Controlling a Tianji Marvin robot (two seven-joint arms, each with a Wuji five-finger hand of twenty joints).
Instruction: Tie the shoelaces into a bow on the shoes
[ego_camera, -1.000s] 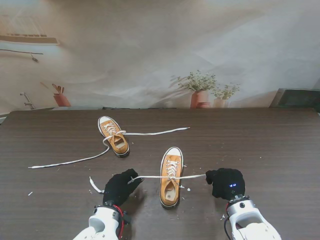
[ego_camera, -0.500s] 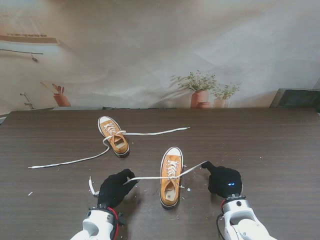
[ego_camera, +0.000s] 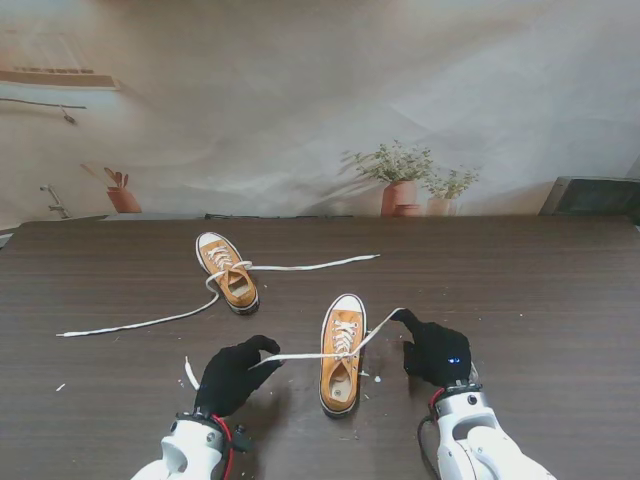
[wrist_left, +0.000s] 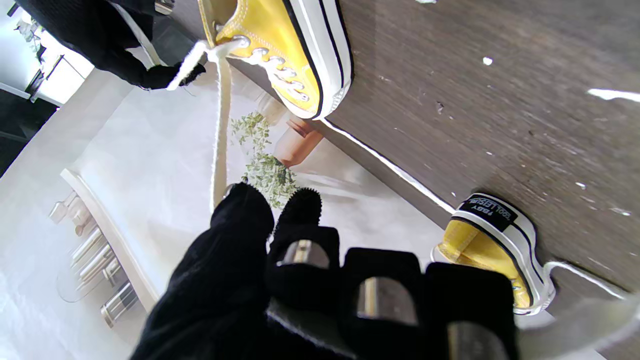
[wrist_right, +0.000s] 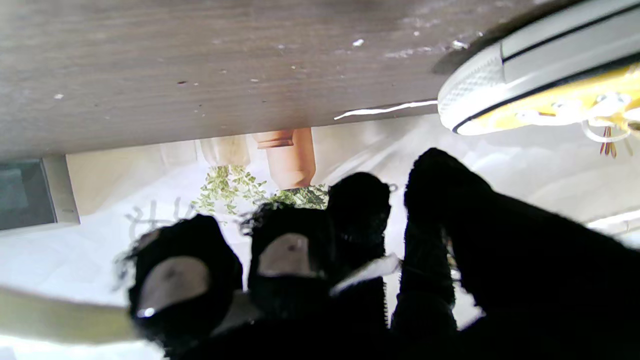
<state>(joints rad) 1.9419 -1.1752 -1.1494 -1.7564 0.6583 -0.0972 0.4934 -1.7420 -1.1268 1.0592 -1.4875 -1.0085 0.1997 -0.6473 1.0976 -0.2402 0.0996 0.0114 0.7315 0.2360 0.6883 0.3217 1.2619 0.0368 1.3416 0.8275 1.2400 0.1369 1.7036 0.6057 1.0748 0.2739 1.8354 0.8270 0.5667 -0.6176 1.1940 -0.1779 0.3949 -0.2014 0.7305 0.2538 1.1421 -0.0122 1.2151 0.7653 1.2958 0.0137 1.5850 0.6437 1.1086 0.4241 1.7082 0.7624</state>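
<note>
Stand view: dark brown wood-grain worktop (ego_camera: 520, 290) carrying two mustard-yellow canvas sneakers with white rubber soles. Nearer sneaker (ego_camera: 342, 352) at centre, toe pointing away, set between the two black-gloved hands. Left hand (ego_camera: 232, 375) clenched on one end of the nearer sneaker's flat white shoelace (ego_camera: 300, 356), drawn nearly level out from the eyelets toward the left. Right hand (ego_camera: 433, 350) pinching the other end of the same lace, raised and angled away on the right, forefinger extended. Both lace ends taut and lifted clear of the worktop, crossed in a half-knot. Farther sneaker (ego_camera: 227, 271) to the left and beyond, its loose white lace (ego_camera: 135, 323) trailing flat across the worktop on both sides. Small white specks scattered on the worktop near the nearer sneaker.

Left wrist view: white lace (wrist_left: 220, 125) running from between thumb and forefinger (wrist_left: 240, 210) to the top eyelets of the nearer sneaker (wrist_left: 280, 50); right hand (wrist_left: 107, 42) visible beyond, gripping the opposite end; heel of the farther sneaker (wrist_left: 492, 240) in view.

Right wrist view: strip of lace (wrist_right: 367, 270) clamped between gloved fingers (wrist_right: 357, 210); toe cap of the nearer sneaker (wrist_right: 505, 95) close by.
</note>
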